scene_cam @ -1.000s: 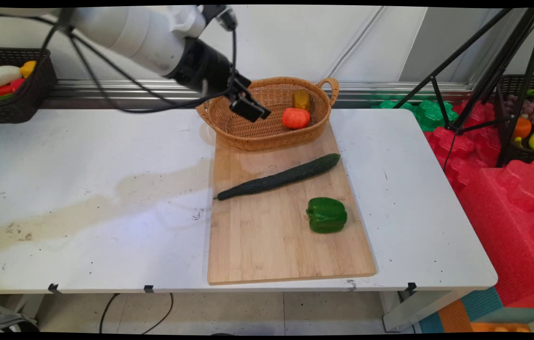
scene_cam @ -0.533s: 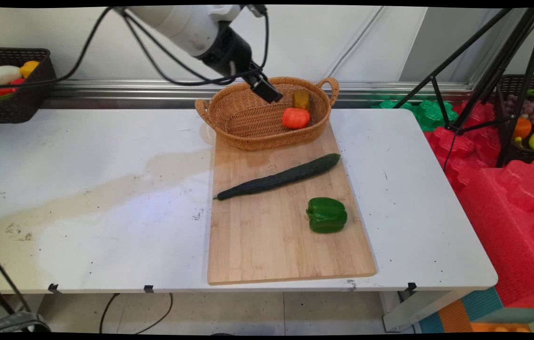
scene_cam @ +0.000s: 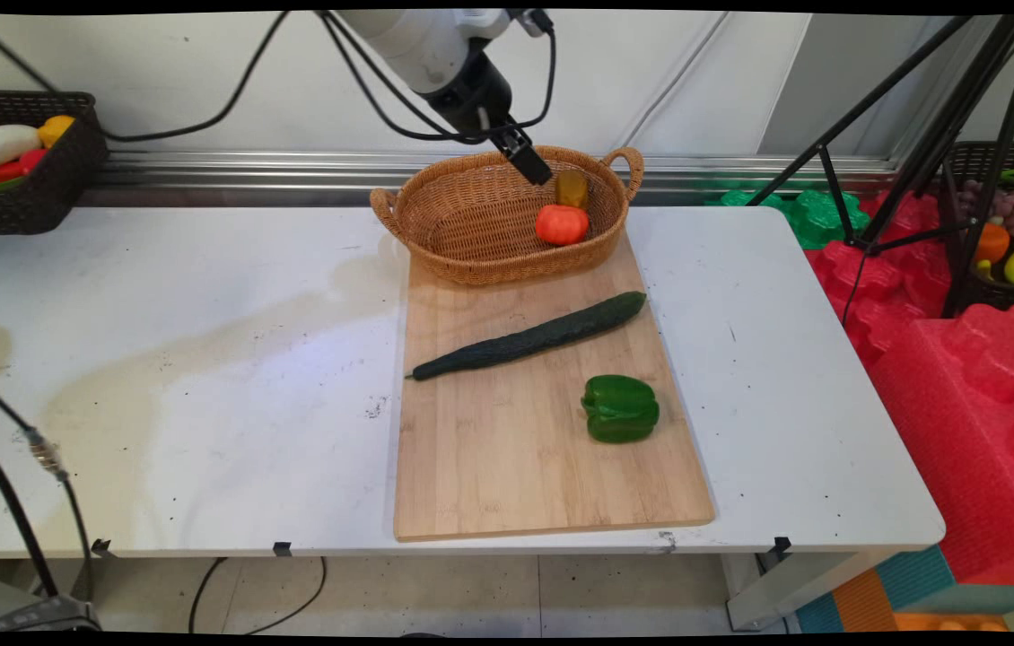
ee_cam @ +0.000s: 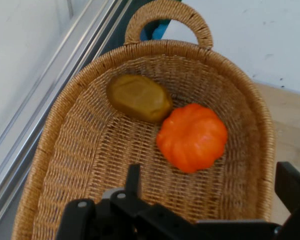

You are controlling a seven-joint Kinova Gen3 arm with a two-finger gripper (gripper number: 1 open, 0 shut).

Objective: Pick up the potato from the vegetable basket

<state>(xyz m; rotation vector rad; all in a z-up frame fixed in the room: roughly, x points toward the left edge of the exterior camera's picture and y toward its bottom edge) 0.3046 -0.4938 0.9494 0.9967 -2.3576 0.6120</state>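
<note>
A white worktop (scene_cam: pixel 157 377), shadowed by the arm on its left half, stands before a pale wall. Everything on it is placed here by the wicker basket (scene_cam: pixel 462 233) at its far side.

Nearest the camera, well in front of the basket, a green bell pepper (scene_cam: pixel 620 409) sits on a long bamboo cutting board (scene_cam: pixel 507 467). Between the pepper and the basket a dark cucumber (scene_cam: pixel 529 336) lies slantwise across the board, its thicker end pointing right. The basket rests on the board's far end.

Two things lie in the basket's right half: an orange pumpkin (scene_cam: pixel 562 224) and, just behind it and touching it, a brownish-yellow potato (scene_cam: pixel 572 188). The rest of the basket holds nothing.

The black pincer (scene_cam: pixel 532 168) hangs over the basket's far rim, just left of the potato and clear of it, tilted down into the basket. In the hand view its fingers (ee_cam: pixel 134 177) stand wide apart with nothing between them; pumpkin (ee_cam: pixel 192 137) and potato (ee_cam: pixel 139 98) lie ahead, toward the basket's handle.

Far left of the basket, a dark crate (scene_cam: pixel 67 179) holds white, red and orange toy produce. Far right, beyond black tripod legs (scene_cam: pixel 920 135) and red foam (scene_cam: pixel 965 377), another crate (scene_cam: pixel 1000 161) holds bananas and grapes.
</note>
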